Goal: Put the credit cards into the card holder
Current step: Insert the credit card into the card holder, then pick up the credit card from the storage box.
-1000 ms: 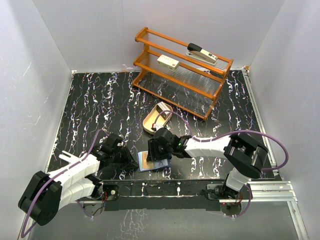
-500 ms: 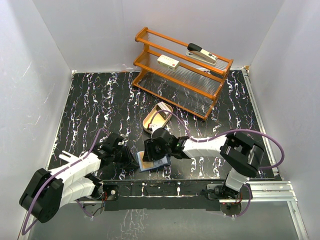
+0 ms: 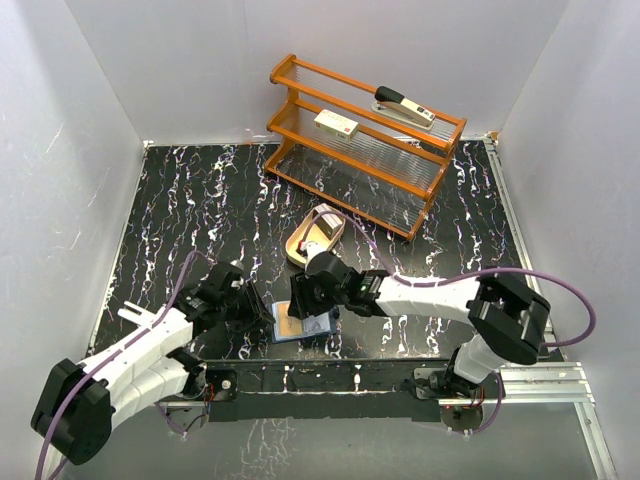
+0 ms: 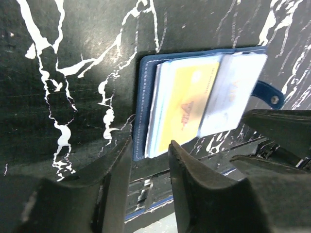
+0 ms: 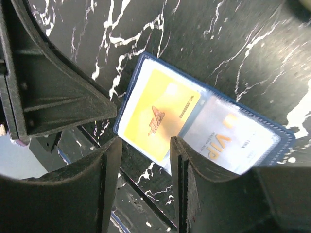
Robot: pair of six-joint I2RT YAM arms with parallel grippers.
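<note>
Beside the card holder (image 3: 303, 325) your left tool (image 4: 149, 143) has just eased its fingers apart — they grip nothing. You have the holder lying open near the front edge of the desk (image 3: 180, 220), credit cards (image 5: 158, 119) in its pockets — the right tool (image 5: 146, 143) hangs half open over it, empty.

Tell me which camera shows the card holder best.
Left wrist: the card holder lies open, nearly whole, snap tab included. Right wrist shows it close, lower edge hidden. Top external shows it small, partly covered.
</note>
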